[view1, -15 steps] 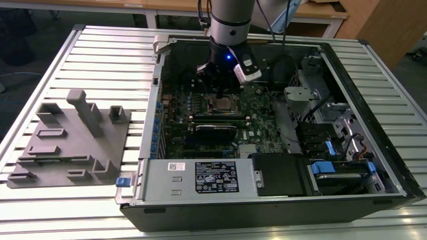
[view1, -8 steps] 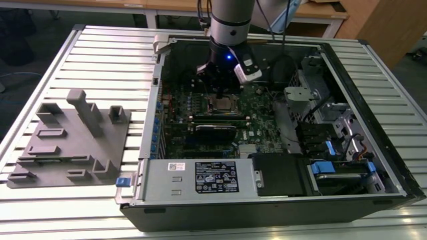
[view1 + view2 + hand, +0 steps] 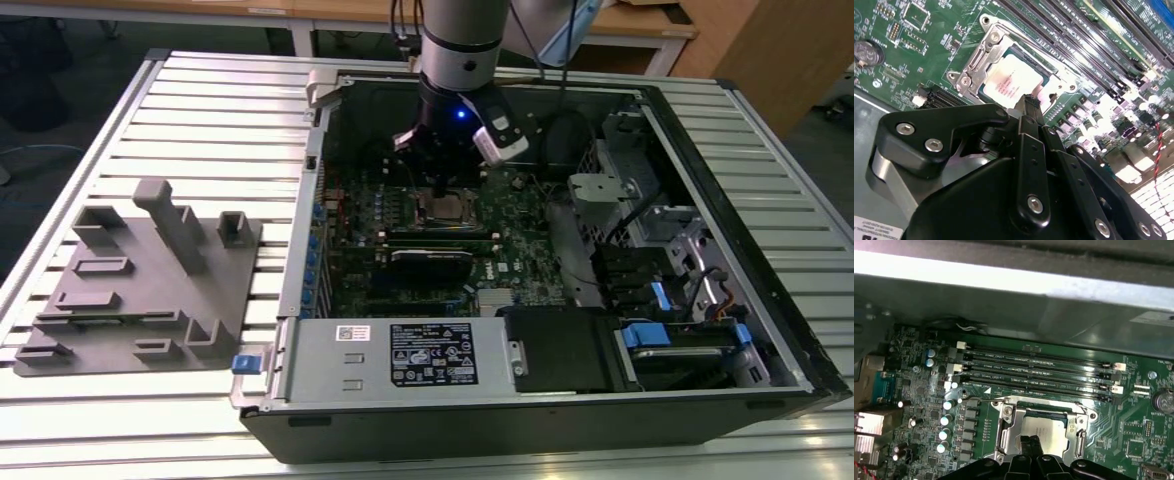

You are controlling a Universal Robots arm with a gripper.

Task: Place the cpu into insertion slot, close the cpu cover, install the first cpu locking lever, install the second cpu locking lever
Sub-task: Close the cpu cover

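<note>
One arm reaches down into one open computer case (image 3: 534,425) lying on the slatted worktop (image 3: 200,110). The tool (image 3: 438,188) hangs just above the insertion slot (image 3: 442,207) on the green motherboard (image 3: 899,82). In both wrist views the tool's (image 3: 1029,102) black fingers (image 3: 1027,444) look pressed together, with nothing seen between them, and the tip sits over one edge of the socket. One cpu (image 3: 1010,82), with a dull silver top, is seated in the slot. One cpu cover (image 3: 1044,406) lies down around it, and the chip shows through its window. Cannot tell whether the locking levers are latched. Four long memory slots (image 3: 1039,371) run parallel, just beside the socket. One coin cell (image 3: 865,52) sits on the board, well apart from the socket. One grey fixture block (image 3: 127,290) rests on the worktop at the exterior view's left, beside the case.
</note>
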